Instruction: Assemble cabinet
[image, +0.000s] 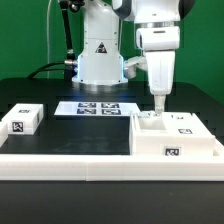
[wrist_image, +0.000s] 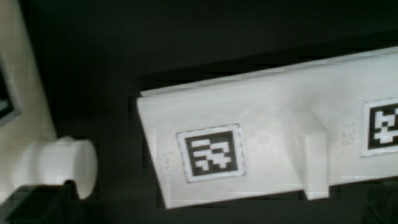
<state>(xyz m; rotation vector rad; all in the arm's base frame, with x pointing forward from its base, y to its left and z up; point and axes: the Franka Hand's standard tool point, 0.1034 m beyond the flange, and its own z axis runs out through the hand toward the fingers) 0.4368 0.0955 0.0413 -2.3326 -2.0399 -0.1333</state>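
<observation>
At four o'clock in the exterior view, on the black desk (image: 80, 135), lies the cabinet (image: 185, 138), a smooth white tagged box, long axis running nine to three. The pincer (image: 157, 108) stands over its nine o'clock end; it is open. A white block (image: 25, 119) sits at nine o'clock, and a white rail (image: 70, 160) runs along six.
</observation>
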